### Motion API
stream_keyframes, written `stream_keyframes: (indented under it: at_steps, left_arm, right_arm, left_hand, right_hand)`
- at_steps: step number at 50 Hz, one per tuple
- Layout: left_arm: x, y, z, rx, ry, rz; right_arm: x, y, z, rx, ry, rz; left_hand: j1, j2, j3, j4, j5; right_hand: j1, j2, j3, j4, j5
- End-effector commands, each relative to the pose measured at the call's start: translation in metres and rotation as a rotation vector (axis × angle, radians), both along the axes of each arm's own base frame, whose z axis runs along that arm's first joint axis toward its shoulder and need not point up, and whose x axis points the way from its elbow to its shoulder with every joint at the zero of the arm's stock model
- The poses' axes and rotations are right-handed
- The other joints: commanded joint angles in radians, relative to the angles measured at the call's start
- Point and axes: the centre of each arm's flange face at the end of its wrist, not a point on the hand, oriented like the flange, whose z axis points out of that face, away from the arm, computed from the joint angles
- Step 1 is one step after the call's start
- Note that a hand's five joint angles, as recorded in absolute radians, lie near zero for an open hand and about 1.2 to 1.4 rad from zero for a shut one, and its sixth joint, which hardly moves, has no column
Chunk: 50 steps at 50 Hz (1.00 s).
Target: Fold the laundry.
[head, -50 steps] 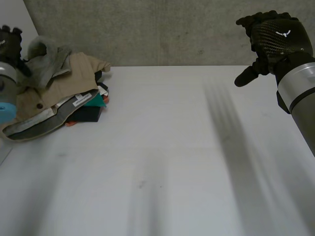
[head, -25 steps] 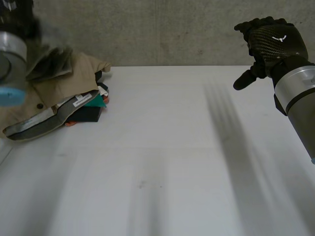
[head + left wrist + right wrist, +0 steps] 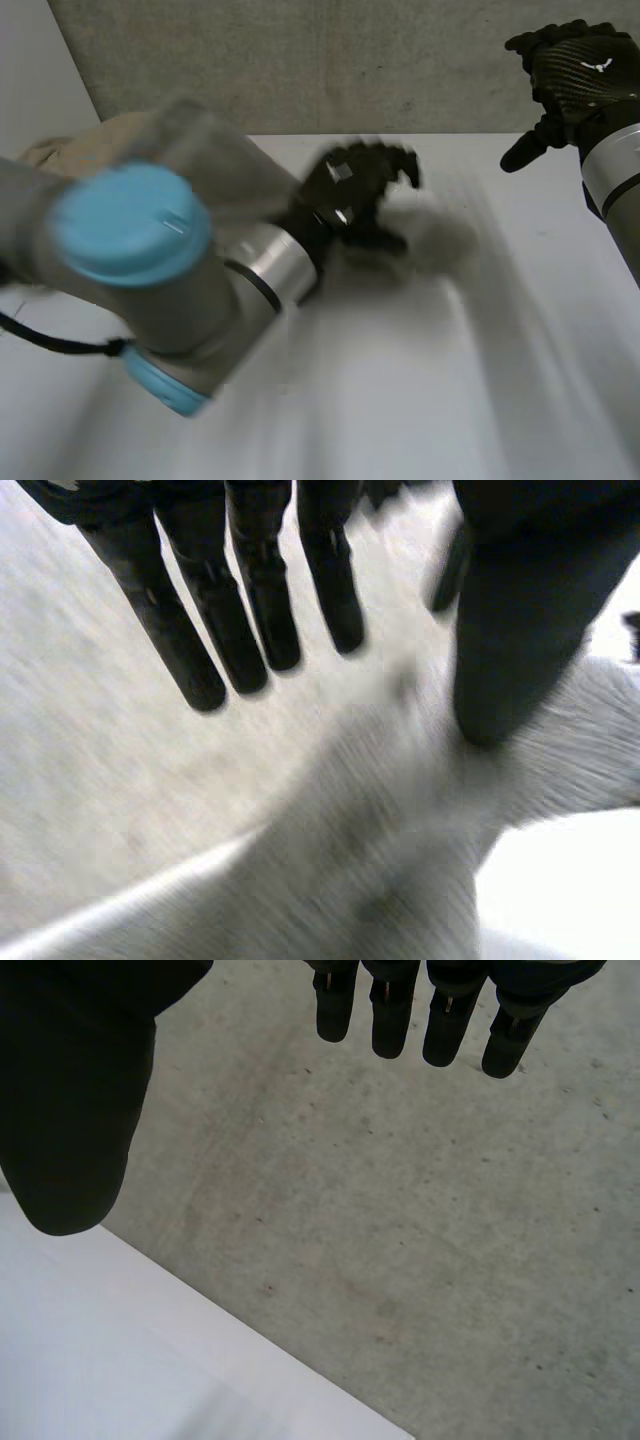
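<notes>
My left hand [image 3: 355, 190] reaches out over the middle of the table, its arm [image 3: 150, 270] sweeping across the front. A grey garment [image 3: 440, 238] swings blurred through the air at the hand. In the left wrist view the left hand [image 3: 255, 600] has straight fingers spread away from the thumb, and the grey garment [image 3: 400, 830] runs under the thumb without being pinched. Behind the arm, a bit of the tan laundry pile [image 3: 70, 150] shows at the far left. My right hand [image 3: 580, 80] is raised at the far right, and in its wrist view the right hand [image 3: 70, 1110] holds nothing, its fingers straight.
The white table [image 3: 430, 400] spreads in front of the garment and to its right. A grey concrete wall [image 3: 300, 60] stands behind the table's far edge.
My left arm has swung from the laundry pile at the far left to the table's middle, carrying the grey garment there, and its fingers have closed partway. The right hand moved slightly right.
</notes>
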Motion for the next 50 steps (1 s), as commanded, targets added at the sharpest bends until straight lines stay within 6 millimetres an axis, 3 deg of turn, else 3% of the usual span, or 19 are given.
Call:
stream_keyframes:
  at_steps: [1, 6, 7, 12, 17, 25, 29, 33, 43, 47, 50]
  left_arm:
    - [-0.013, 0.001, -0.021, 0.027, -0.043, -0.014]
    - [0.021, -0.029, 0.029, -0.063, 0.022, 0.097]
    - [0.037, -0.039, 0.038, -0.087, 0.021, 0.144]
    - [0.084, -0.065, 0.047, -0.16, -0.048, 0.288]
    - [0.117, -0.086, 0.026, -0.226, -0.224, 0.393]
    - [0.16, -0.125, -0.054, -0.221, -0.607, 0.454]
    - [0.161, -0.128, -0.082, -0.202, -0.695, 0.418]
    - [0.157, -0.135, -0.098, -0.199, -0.702, 0.406]
    - [0.123, -0.154, -0.119, -0.281, -0.664, 0.364]
    - [0.113, -0.162, -0.124, -0.3, -0.654, 0.36]
    - [0.107, -0.165, -0.126, -0.311, -0.646, 0.354]
  right_arm:
    - [-0.004, -0.007, -0.004, 0.009, 0.021, -0.019]
    - [0.0, -0.01, -0.021, 0.052, 0.113, -0.01]
    - [0.001, -0.009, -0.025, 0.077, 0.151, -0.009]
    - [0.0, -0.004, -0.04, 0.187, 0.282, 0.006]
    - [0.004, 0.011, -0.059, 0.318, 0.403, 0.06]
    - [0.015, 0.019, -0.103, 0.457, 0.496, 0.124]
    - [0.018, 0.012, -0.122, 0.475, 0.5, 0.125]
    - [0.019, 0.002, -0.134, 0.443, 0.48, 0.114]
    - [0.026, -0.018, -0.162, 0.416, 0.468, 0.112]
    - [0.03, -0.028, -0.175, 0.42, 0.467, 0.13]
    - [0.034, -0.036, -0.186, 0.419, 0.465, 0.137]
  left_hand:
    - [-0.343, -0.382, -0.402, -0.395, -0.394]
    - [-0.346, -0.385, -0.405, -0.398, -0.397]
    - [-0.343, -0.382, -0.402, -0.395, -0.394]
    - [-0.343, -0.382, -0.402, -0.395, -0.394]
    - [-0.343, -0.382, -0.402, -0.395, -0.394]
    - [-0.331, -0.37, -0.39, -0.383, -0.382]
    - [-0.34, -0.379, -0.399, -0.392, -0.391]
    - [-0.358, -0.396, -0.416, -0.41, -0.409]
    - [-0.326, -0.364, -0.384, -0.377, -0.377]
    - [-0.056, -0.095, -0.115, -0.108, -0.107]
    - [0.302, 0.263, 0.243, 0.25, 0.251]
  right_hand:
    - [-0.053, -0.035, -0.034, -0.035, -0.047]
    - [-0.053, -0.035, -0.034, -0.035, -0.047]
    - [-0.053, -0.035, -0.034, -0.035, -0.047]
    - [-0.053, -0.035, -0.034, -0.035, -0.047]
    - [-0.053, -0.035, -0.034, -0.035, -0.047]
    - [-0.053, -0.035, -0.034, -0.035, -0.047]
    - [-0.053, -0.035, -0.034, -0.035, -0.047]
    - [-0.053, -0.035, -0.034, -0.035, -0.047]
    - [0.028, 0.046, 0.047, 0.045, 0.034]
    - [0.066, 0.084, 0.085, 0.084, 0.072]
    - [0.11, 0.128, 0.129, 0.128, 0.116]
